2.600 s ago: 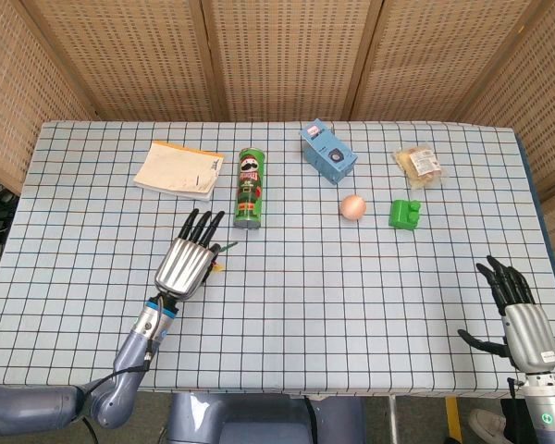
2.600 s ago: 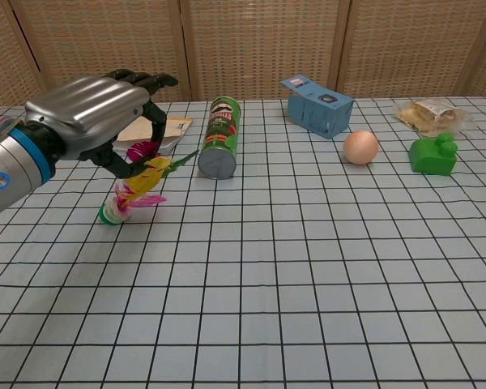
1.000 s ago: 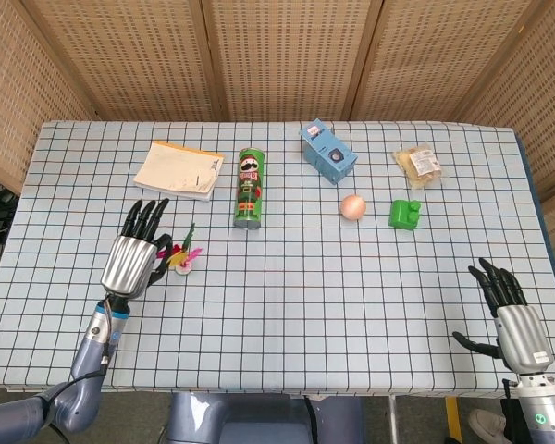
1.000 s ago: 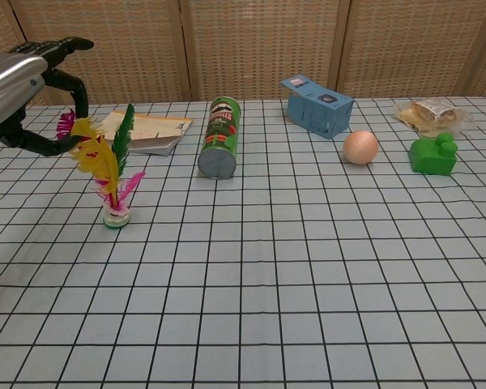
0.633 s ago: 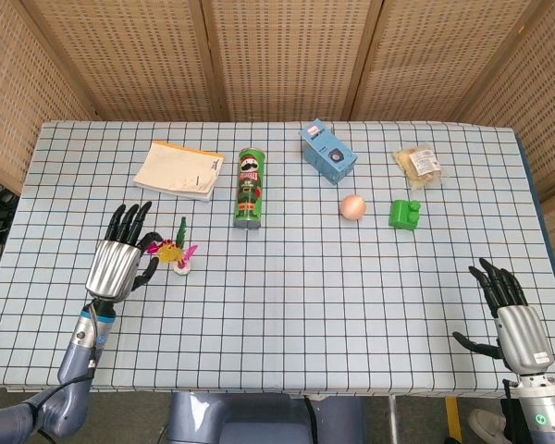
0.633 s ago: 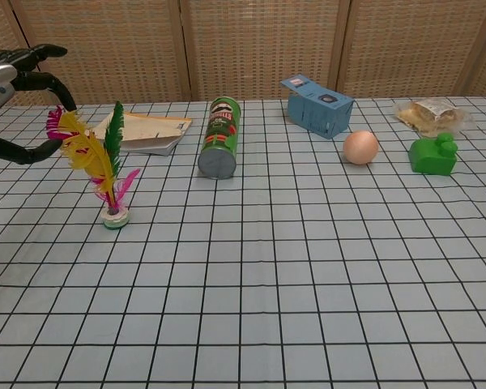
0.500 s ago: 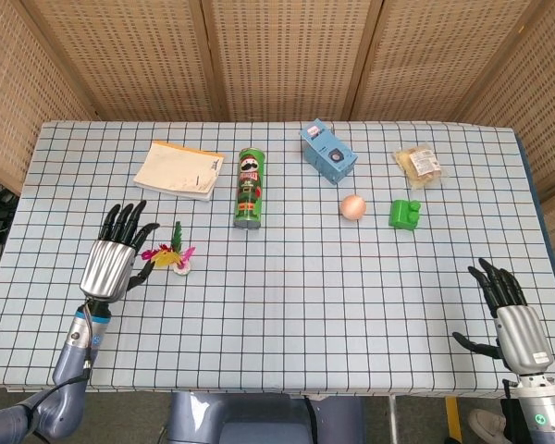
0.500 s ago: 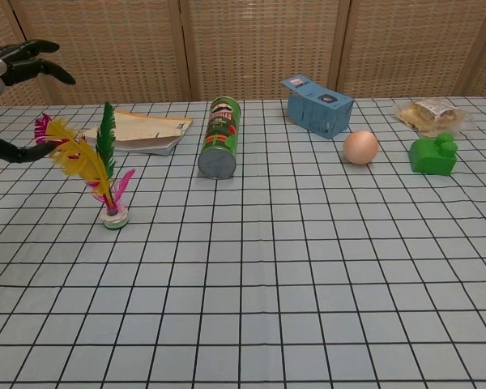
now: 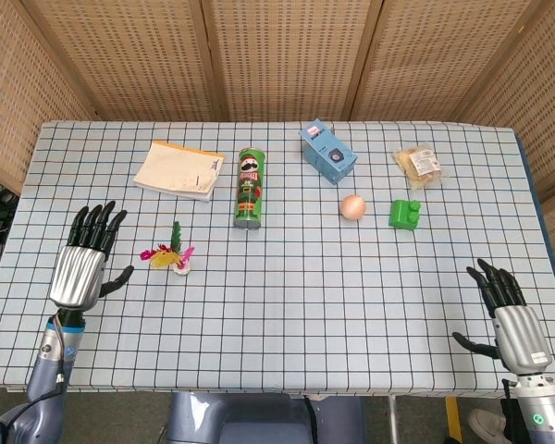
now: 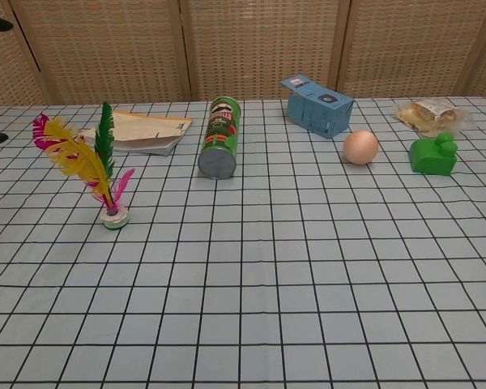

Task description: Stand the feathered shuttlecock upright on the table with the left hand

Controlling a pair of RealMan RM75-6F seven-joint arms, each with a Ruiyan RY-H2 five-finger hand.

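right hand [image 9: 516,324]: near edge on your right, fingers spread, holding nothing, idle.
left hand [image 9: 79,262]: you've pulled it back to the left since 0.5 s ago; now well apart from the shuttlecock, fingers apart, empty. Chest view shows only dark fingertips at the left border.
shuttlecock [image 10: 93,168]: standing on its base on the table [image 9: 296,305], feathers up and leaning a bit left, nothing touching it. It stayed put after your release.
task: looks done; you just need to keep clear.
chips can [image 9: 249,188]: lying on its side behind the shuttlecock; contents can't be seen.
blue box [image 9: 327,150]: far side, end flap open, contents hidden.
snack bag [image 9: 418,165]: far right, sealed, pale pieces inside.
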